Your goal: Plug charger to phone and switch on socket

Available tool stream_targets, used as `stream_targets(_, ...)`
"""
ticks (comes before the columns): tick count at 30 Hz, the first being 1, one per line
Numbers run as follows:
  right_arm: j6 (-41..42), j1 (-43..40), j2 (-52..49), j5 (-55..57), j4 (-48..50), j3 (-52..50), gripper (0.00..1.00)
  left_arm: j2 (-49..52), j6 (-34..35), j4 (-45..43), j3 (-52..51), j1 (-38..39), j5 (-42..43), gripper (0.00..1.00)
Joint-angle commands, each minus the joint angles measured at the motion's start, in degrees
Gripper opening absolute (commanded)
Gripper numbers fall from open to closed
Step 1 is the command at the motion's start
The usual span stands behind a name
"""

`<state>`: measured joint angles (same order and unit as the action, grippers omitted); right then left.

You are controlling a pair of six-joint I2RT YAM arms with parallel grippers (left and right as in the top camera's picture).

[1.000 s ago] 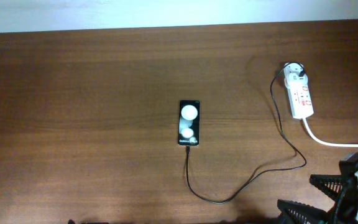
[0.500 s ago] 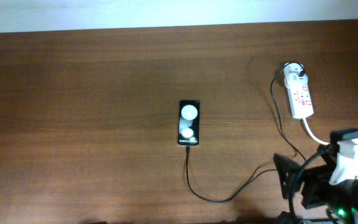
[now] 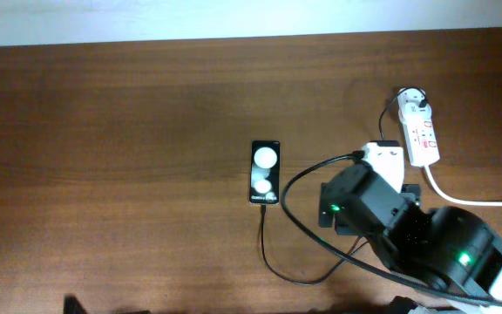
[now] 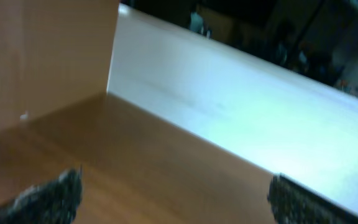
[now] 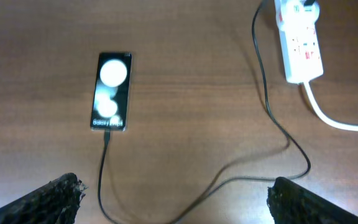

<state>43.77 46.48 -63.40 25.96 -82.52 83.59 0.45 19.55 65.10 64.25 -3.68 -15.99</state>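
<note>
The left claw [image 4: 176, 199] is spread wide: in the left wrist view I see its two dark fingertips at opposite bottom corners, with nothing between them. Below it lies the brown wooden counter [image 4: 135, 162], which meets a pale wall.

In the overhead view, the small flat black phone [image 3: 266, 172] lies face up near the middle of the counter [image 3: 103, 157], its two white round spots showing. The small plug tip [image 5: 106, 135] of the long thin black charger cable [image 3: 261, 234] touches the phone's [image 5: 111, 91] near short edge. I cannot tell whether it is fully seated. From there the cable loops along the counter towards the right.

The right claw [image 5: 179, 199] hangs above the counter, also spread wide and holding nothing. The cable loop lies below it.

At the far right, the short white oblong power strip [image 3: 422, 138] lies flat. The white-and-black adapter [image 3: 417, 103] sits at its far end. The thick white cord [image 3: 460, 199] leaves its near end and runs right. I cannot read the switch position.
</note>
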Motion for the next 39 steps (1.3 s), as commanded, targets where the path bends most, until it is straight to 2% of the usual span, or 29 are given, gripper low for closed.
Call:
stream_targets(1,0.70,-0.04,3.74,-1.79,0.20,0.22,0.99,-0.07,0.39,-11.72,-15.61,-0.24,-0.74,0.99)
stream_targets(2,0.70,-0.04,5.70,-2.40,0.17,0.22,0.99,-0.04,0.37,-18.08,-23.61,-0.24,-0.72,0.99)
stream_targets(4,0.70,-0.04,7.76,-2.45,-0.02,0.22,0.99,-0.04,0.39,-24.81,-33.29,-0.22,1.16,0.99)
stream_targets(6,0.70,-0.04,8.98,-3.54,-0.79,0.22,0.99,-0.04,0.39,-35.89,-43.34,-0.24,10.73,0.99)
stream_targets(10,0.68,-0.04,9.05,-6.95,-1.64,0.22,0.99,-0.04,0.39,-48.94,-53.48,-0.24,12.13,0.99)
stream_targets(15,0.68,-0.04,8.96,-7.34,-1.51,0.22,0.99,-0.04,0.39,-49.86,-59.49,-0.24,12.15,0.99)
stream_targets(20,0.68,-0.04,7.89,-7.28,-1.46,0.22,0.99,0.17,0.37,-50.03,-59.49,-0.24,12.15,0.99)
stream_targets(21,0.68,-0.04,7.19,-6.56,-1.46,0.22,0.96,0.17,0.37,-50.03,-59.49,-0.24,12.17,0.99)
stream_targets(23,0.76,-0.04,5.05,-3.34,-1.07,0.22,0.83,0.17,0.37,-50.03,-59.49,-0.24,12.15,0.99)
stream_targets(25,4.79,-0.11,2.34,-1.99,-0.37,0.22,0.73,0.17,0.37,-50.03,-59.49,-0.24,12.17,0.99)
stream_targets(27,7.78,-2.80,-1.05,-1.33,0.37,0.24,0.59,0.17,0.37,-50.03,-59.49,-0.24,12.17,0.99)
stream_targets(29,7.74,-11.69,-4.52,-4.70,1.36,0.66,0.38,0.17,0.37,-50.03,-59.49,-0.24,12.15,0.99)
stream_targets(30,7.52,-16.33,-5.29,-4.96,1.36,1.18,0.32,0.17,0.37,-50.03,-59.49,-0.24,12.15,0.99)
stream_targets(32,7.30,-28.15,-5.51,-4.96,1.40,4.44,0.18,0.17,0.37,-50.03,-59.49,-0.24,12.15,0.99)
stream_targets(33,4.59,-37.33,-6.49,-6.25,1.42,8.17,0.06,0.17,0.37,-50.03,-59.49,-0.24,12.15,0.99)
stream_targets(34,0.76,-44.17,-9.20,-9.46,1.53,11.61,0.04,0.17,0.37,-50.03,-59.49,-0.24,12.17,0.99)
stream_targets(36,-4.11,-51.52,-15.61,-14.86,1.44,17.03,0.04,0.17,0.37,-50.03,-59.49,-0.24,12.15,0.99)
stream_targets(39,-5.03,-58.73,-27.06,-20.76,0.52,25.53,0.04,0.17,0.37,-50.03,-59.49,-0.24,12.15,0.99)
